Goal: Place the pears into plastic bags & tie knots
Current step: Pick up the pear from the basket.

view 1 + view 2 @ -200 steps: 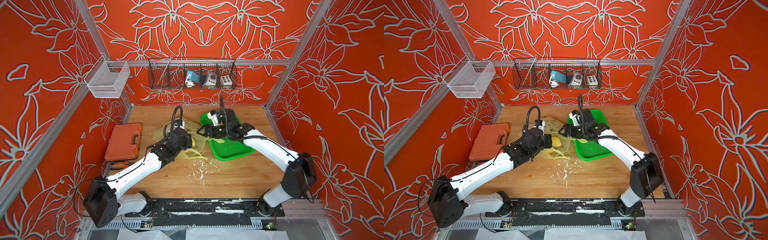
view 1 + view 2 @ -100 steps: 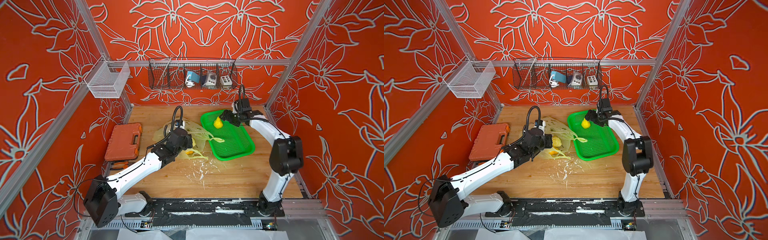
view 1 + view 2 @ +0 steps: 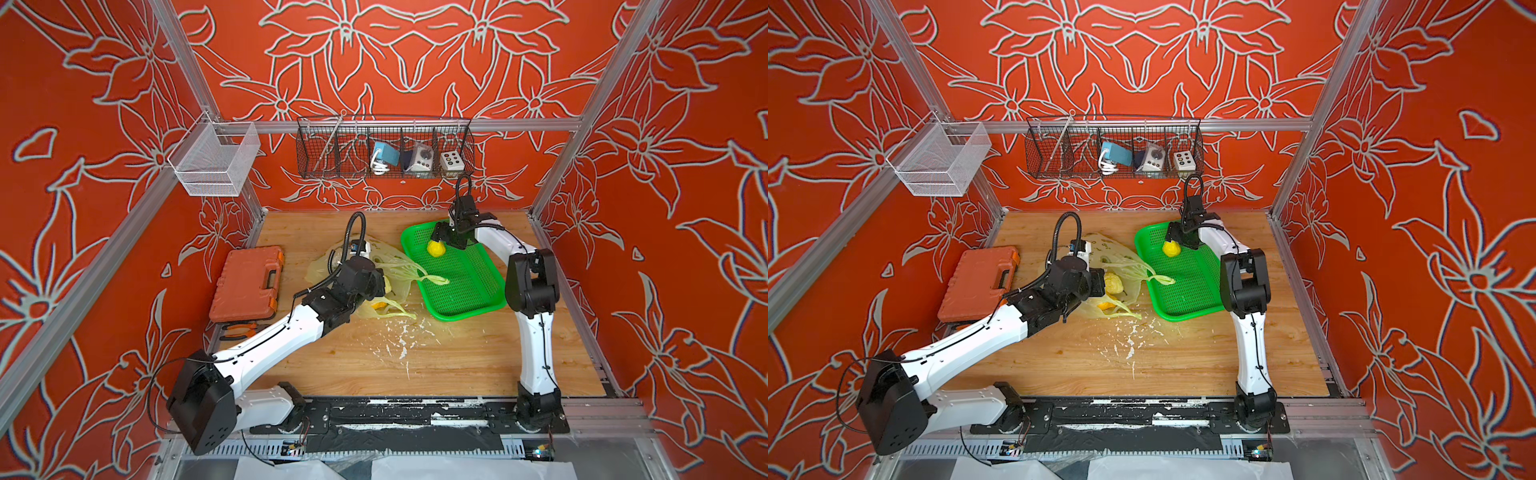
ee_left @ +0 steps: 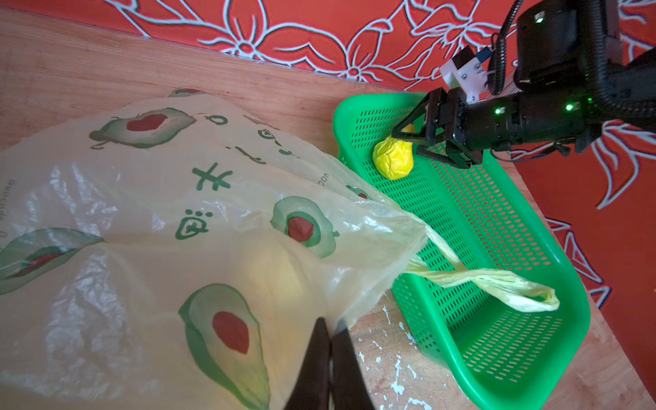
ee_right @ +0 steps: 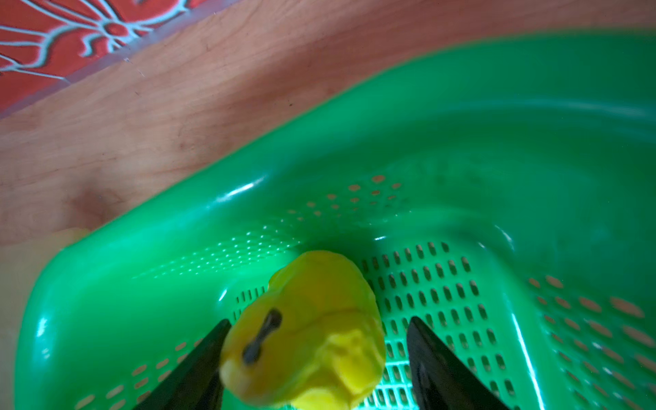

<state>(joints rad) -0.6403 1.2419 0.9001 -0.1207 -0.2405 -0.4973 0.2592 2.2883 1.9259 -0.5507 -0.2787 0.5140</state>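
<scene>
The plastic bag (image 3: 322, 270) (image 4: 177, 213), pale and printed with avocados, lies mid-table left of the green basket (image 3: 469, 291) (image 3: 1187, 295). One twisted handle (image 4: 497, 284) trails into the basket. My left gripper (image 4: 332, 330) (image 3: 1098, 282) is shut on the bag's rim. Through the mouth show a pale yellow pear (image 3: 1113, 282) and an orange-yellow pear (image 3: 1105, 306). The bright yellow pear (image 3: 436, 248) (image 5: 309, 330) sits at the basket's far end. My right gripper (image 5: 319, 321) (image 3: 442, 239) is open around it, with a gap beside one finger.
An orange tool case (image 3: 249, 282) lies at the table's left edge, with pliers (image 3: 241, 330) in front of it. A black wire rack (image 3: 384, 149) and a white mesh basket (image 3: 216, 160) hang on the walls. White flecks (image 3: 395, 345) mark the wood near the bag.
My right arm swung from the bag's mouth to the basket's far end and now straddles the bright yellow pear. The left gripper kept its hold on the bag.
</scene>
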